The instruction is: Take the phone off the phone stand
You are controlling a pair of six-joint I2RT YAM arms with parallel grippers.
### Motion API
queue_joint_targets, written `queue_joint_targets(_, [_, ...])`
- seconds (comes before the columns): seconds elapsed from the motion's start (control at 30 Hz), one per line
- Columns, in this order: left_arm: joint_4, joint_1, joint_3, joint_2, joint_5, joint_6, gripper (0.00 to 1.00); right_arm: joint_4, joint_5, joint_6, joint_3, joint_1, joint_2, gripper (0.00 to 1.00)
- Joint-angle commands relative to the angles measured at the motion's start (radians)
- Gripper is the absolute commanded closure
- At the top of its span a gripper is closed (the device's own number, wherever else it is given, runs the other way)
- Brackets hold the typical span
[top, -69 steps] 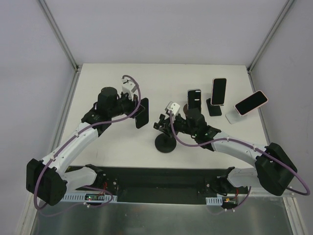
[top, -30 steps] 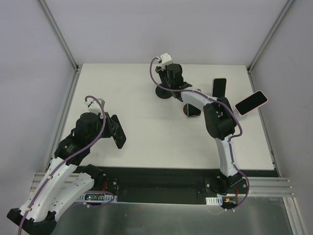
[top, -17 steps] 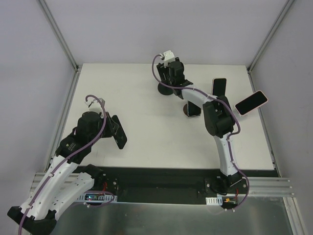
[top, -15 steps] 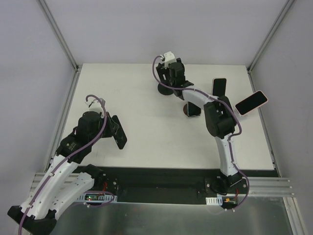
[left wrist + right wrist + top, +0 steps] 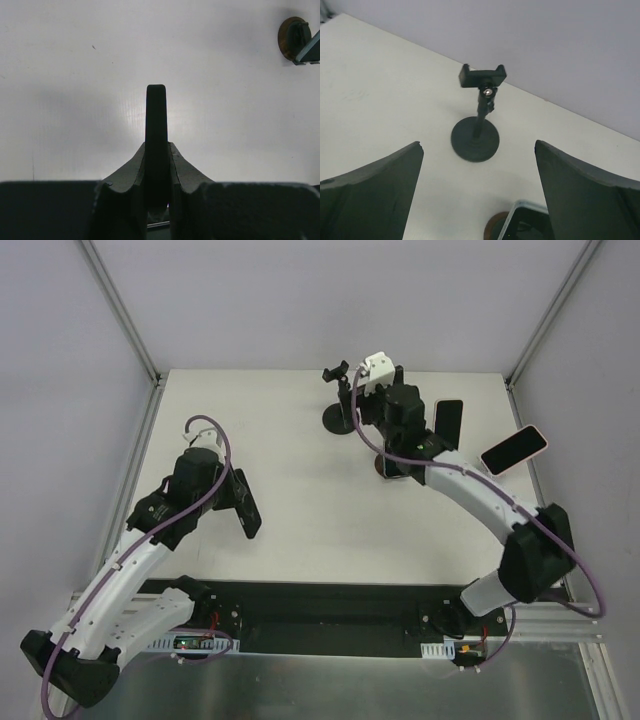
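1. Table (image 5: 300,540): one white surface. The arm bases sit on a black strip at the near edge.
2. Arms: two. The left arm (image 5: 120,570) is bent over the near-left corner. The right arm (image 5: 480,500) reaches to the far edge and covers part of the right side.
3. Phone stand (image 5: 337,420): one black stand with a round base, a post and a top clamp. It stands at the middle of the far edge with its clamp empty.
4. Phones: four.
   - Task phone (image 5: 245,508): black, off the stand and well apart from it, on the left half. The left wrist view shows only its edge. I cannot tell if its lower end touches the table.
   - Three more are on the right side: one on a brown round base (image 5: 284,37), largely under the right arm; a black upright phone (image 5: 447,420); and a pink-edged phone (image 5: 513,450), tilted, near the right edge. The arm hides the supports of the last two.
5. Grippers: two. The left gripper (image 5: 156,150) is clenched on the phone. The right gripper (image 5: 478,146) is released, fingers spread wide and holding nothing, facing the stand but clear of it.
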Motion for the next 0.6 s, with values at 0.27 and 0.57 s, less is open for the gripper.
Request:
queue_joint_targets(0.27, [-0.001, -0.004, 0.197, 0.149, 0.074, -0.412, 1.0, -0.075, 0.04, -0.006, -0.333, 0.466, -0.41, 0.04])
queue_joint_targets(0.57, [-0.001, -0.006, 0.232, 0.206, 0.16, -0.547, 1.0, -0.079, 0.186, -0.123, -0.307, 0.737, -0.321, 0.04])
